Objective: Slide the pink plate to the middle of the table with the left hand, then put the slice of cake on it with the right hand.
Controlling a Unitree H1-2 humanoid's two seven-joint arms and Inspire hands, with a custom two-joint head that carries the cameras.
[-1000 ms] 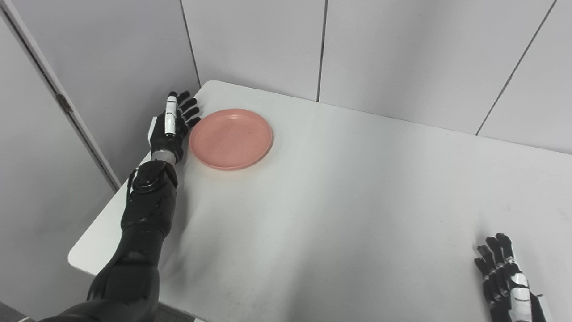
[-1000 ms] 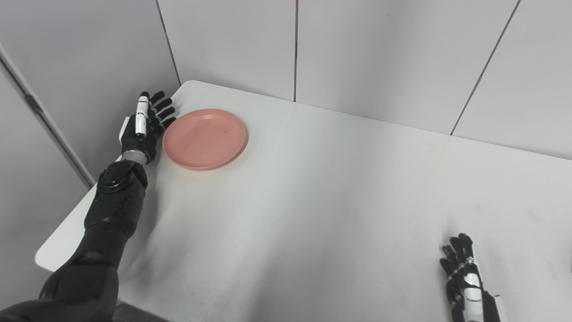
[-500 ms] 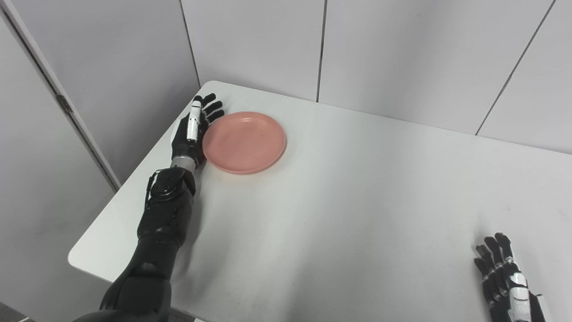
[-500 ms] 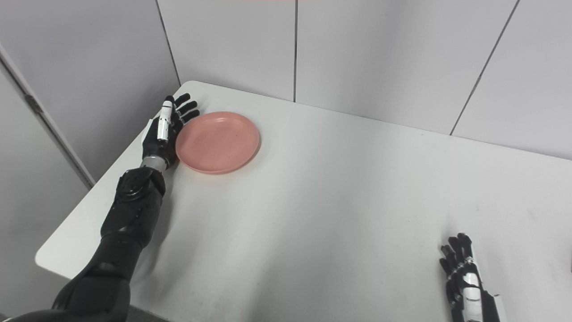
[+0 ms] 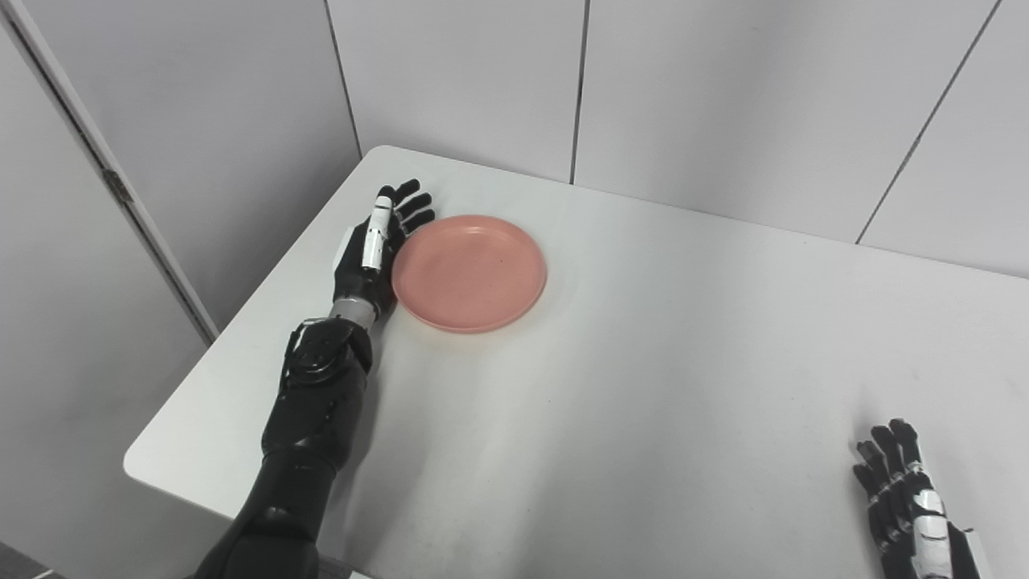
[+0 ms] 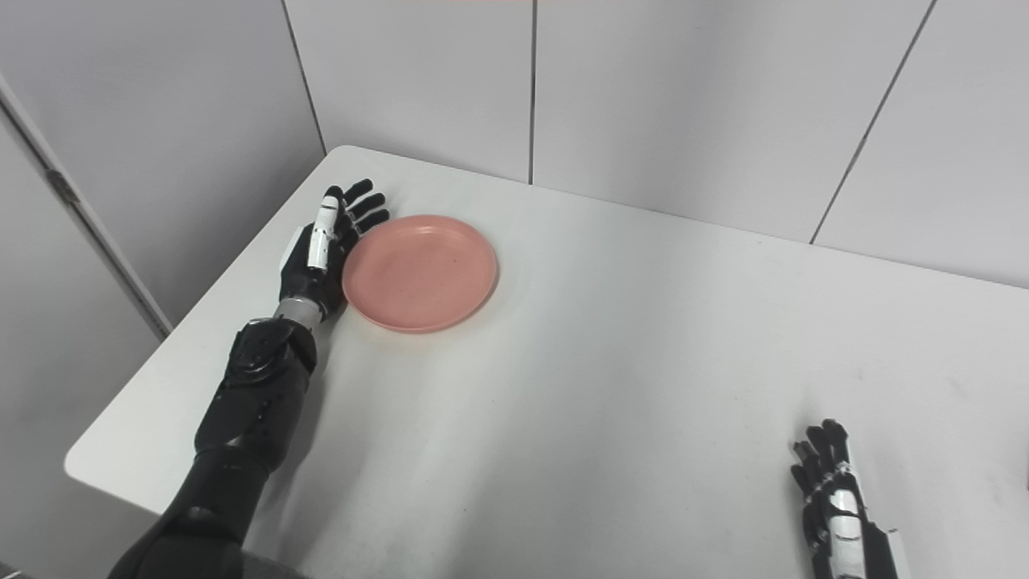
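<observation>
Pink plate (image 5: 469,272) lies flat on the white tabletop (image 5: 643,386), toward its far left corner. Only the right eye view shows a dark sliver at its right border. Left hand (image 5: 371,253) presses edge-on against the plate's left rim, fingers (image 5: 406,207) straight, slightly spread, holding nothing. Right hand (image 6: 836,507) rests near the front right, fingers apart.

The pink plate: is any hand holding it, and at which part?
Nothing is held. The left hand is open, its side against the left rim of the pink plate, pushing. The right hand is open, apart.

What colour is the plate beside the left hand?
Plain salmon pink round plate; clearest in the left eye view.
</observation>
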